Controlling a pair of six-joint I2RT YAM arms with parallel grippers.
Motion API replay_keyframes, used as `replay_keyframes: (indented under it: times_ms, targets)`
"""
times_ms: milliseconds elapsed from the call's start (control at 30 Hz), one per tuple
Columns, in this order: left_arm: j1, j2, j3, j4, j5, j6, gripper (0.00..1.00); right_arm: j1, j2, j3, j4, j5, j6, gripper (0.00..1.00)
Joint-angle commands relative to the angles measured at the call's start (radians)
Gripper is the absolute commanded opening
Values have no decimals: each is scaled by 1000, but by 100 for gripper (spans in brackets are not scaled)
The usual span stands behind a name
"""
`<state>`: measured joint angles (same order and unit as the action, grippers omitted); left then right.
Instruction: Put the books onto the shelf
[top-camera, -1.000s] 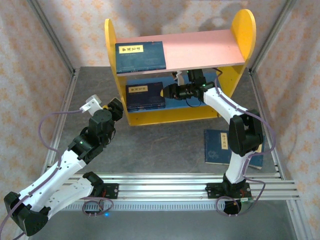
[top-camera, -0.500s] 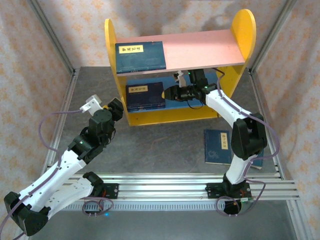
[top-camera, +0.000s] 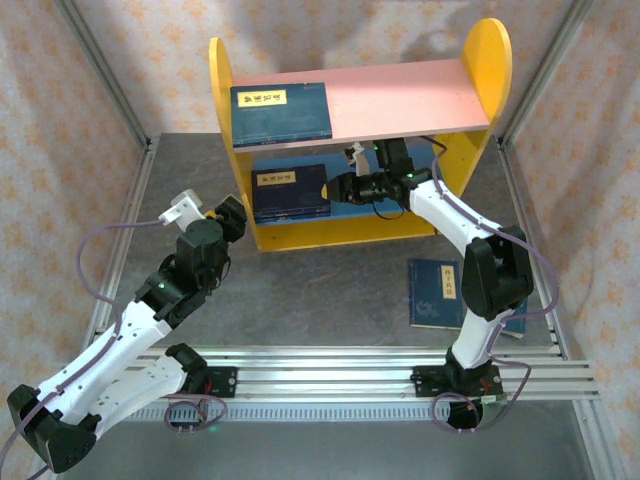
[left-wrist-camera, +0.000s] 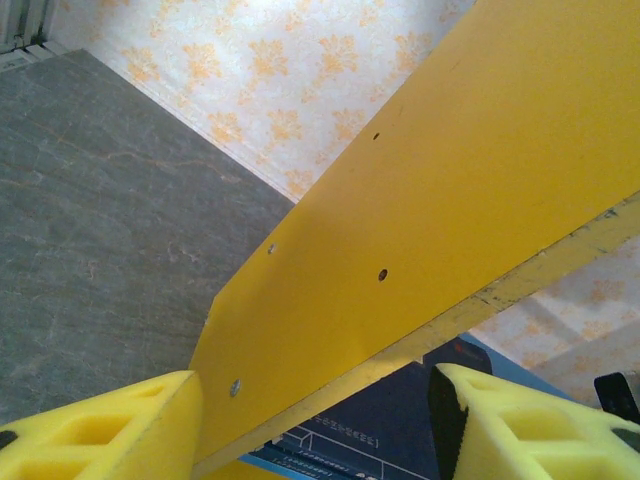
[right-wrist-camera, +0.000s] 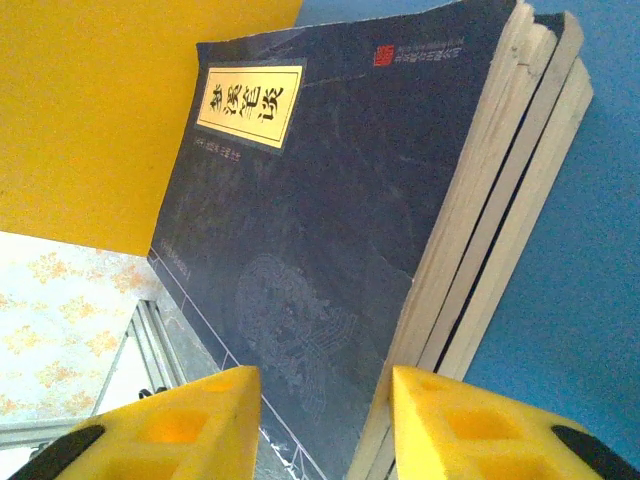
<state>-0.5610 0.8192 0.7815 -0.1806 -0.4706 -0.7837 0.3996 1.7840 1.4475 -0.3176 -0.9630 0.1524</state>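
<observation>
The shelf (top-camera: 487, 62) stands at the back of the table. One navy book (top-camera: 281, 110) lies on the left of its pink upper board (top-camera: 400, 95). A stack of three books (top-camera: 290, 192) (right-wrist-camera: 330, 200) rests on the blue lower board (right-wrist-camera: 600, 250). My right gripper (top-camera: 334, 187) (right-wrist-camera: 325, 420) reaches under the pink board to the stack's right edge, open, its yellow fingers (right-wrist-camera: 470, 425) just short of the page edges. More books (top-camera: 432, 290) lie on the table at the right, partly behind the right arm. My left gripper (top-camera: 230, 214) (left-wrist-camera: 315, 425) hangs open beside the shelf's left side panel (left-wrist-camera: 420, 180).
Aluminium frame posts (top-camera: 105, 80) and patterned curtain walls close in the sides and back. A rail (top-camera: 330, 360) runs along the near edge by the arm bases. Bare grey tabletop (top-camera: 320, 290) lies in front of the shelf.
The right arm has shifted very slightly at the lower board beside the stack. The left arm has not moved.
</observation>
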Motion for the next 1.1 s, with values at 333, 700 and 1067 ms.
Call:
replay_keyframes:
  times_ms: [333, 700, 1067]
  targets:
    - [10, -20, -14, -23, -2, 0, 60, 8, 0, 50, 23, -35, -4, 38]
    - [10, -20, -16, -23, -3, -1, 60, 9, 26, 81, 9, -35, -10, 38]
    - [12, -26, -19, -25, -3, -2, 60, 9, 40, 83, 8, -29, -13, 37]
